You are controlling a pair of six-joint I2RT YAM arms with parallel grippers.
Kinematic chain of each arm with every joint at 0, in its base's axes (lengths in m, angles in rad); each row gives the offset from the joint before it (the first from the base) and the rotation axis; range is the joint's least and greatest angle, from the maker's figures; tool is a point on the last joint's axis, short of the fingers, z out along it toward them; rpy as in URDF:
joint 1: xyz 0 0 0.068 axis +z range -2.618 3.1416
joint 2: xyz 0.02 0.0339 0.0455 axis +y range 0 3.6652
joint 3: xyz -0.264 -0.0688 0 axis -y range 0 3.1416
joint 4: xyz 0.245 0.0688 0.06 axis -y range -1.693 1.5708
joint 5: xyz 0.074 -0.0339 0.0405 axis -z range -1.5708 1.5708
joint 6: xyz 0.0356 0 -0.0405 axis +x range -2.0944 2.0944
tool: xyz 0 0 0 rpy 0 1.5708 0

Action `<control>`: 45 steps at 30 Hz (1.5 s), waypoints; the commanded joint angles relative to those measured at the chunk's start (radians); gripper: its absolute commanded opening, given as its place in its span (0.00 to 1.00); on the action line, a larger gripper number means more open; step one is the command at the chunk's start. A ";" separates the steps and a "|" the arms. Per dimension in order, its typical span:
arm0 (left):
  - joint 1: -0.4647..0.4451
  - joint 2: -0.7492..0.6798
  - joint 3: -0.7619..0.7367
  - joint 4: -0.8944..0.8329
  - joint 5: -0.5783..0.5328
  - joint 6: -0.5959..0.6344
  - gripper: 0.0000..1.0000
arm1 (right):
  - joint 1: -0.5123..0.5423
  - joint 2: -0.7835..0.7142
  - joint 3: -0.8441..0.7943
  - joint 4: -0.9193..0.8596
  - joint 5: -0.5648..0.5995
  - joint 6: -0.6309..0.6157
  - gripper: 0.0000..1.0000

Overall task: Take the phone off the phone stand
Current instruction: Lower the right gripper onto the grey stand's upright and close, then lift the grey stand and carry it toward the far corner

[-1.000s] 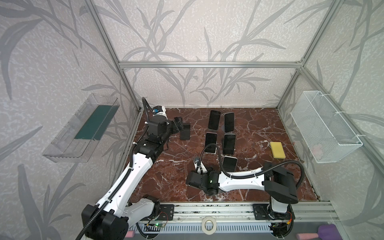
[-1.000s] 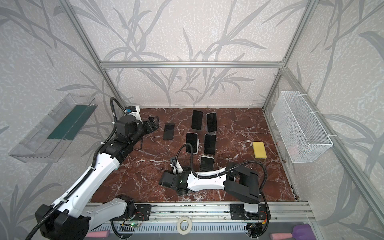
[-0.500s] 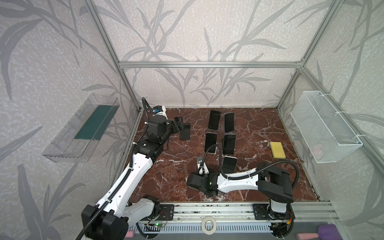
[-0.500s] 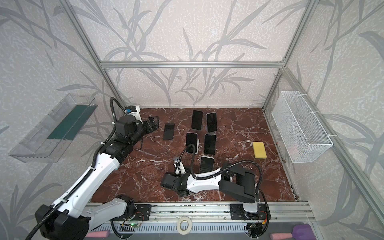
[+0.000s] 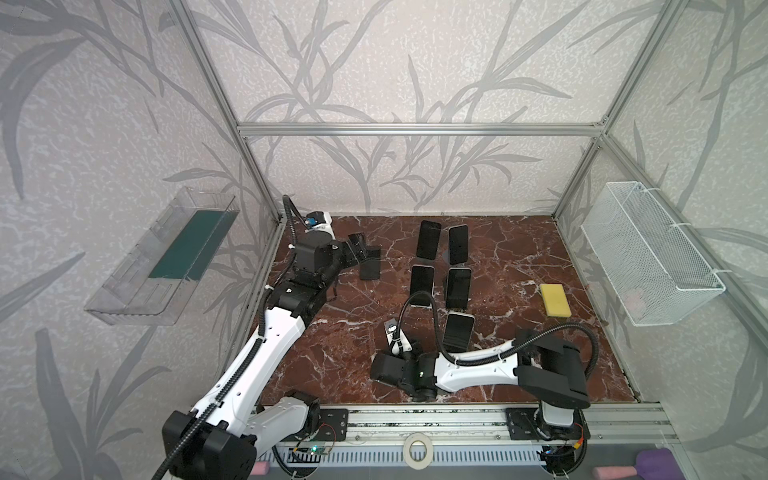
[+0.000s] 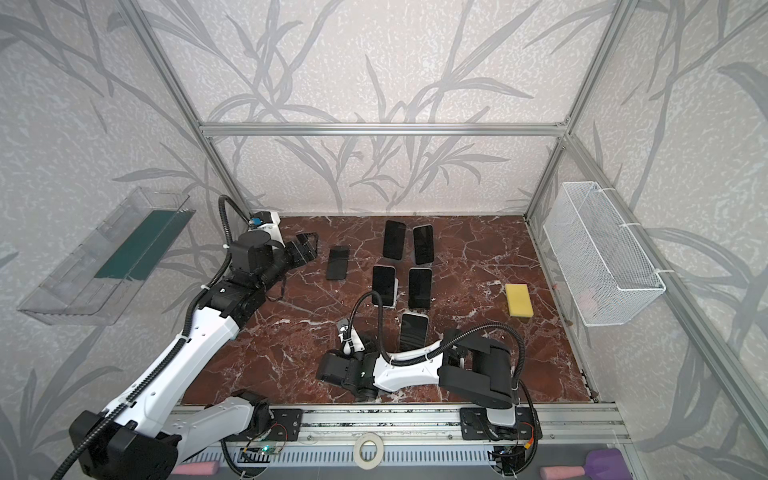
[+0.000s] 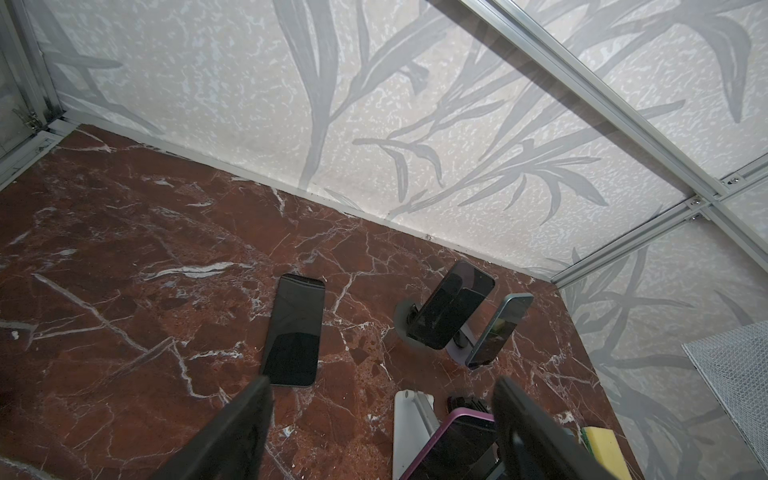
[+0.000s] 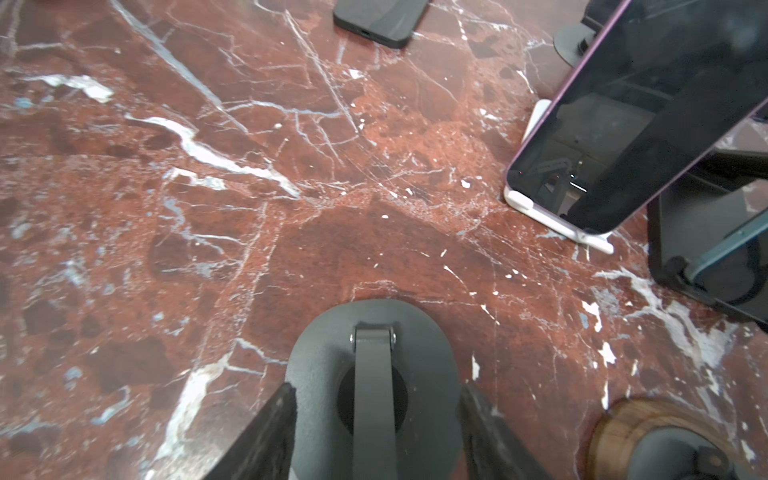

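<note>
You are clamping the right gripper (image 8: pixel 378 392) narrowly on the empty stand (image 8: pixel 370 332) at lower centre, while the phone (image 5: pixel 370 266) is lying flat left of centre beside the parted, empty left gripper (image 5: pixel 359 249), so dragging that stand could knock the propped phone (image 5: pixel 457 332) beside your forearm.

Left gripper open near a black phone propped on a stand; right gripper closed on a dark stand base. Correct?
No: the black phone lies flat on the marble, per the left wrist view. The left gripper is open, the right gripper closed on the dark stand base.
</note>
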 commanded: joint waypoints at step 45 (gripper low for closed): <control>-0.021 -0.001 -0.007 0.023 0.029 0.006 0.83 | -0.676 -0.488 0.289 0.004 -0.033 -0.631 0.50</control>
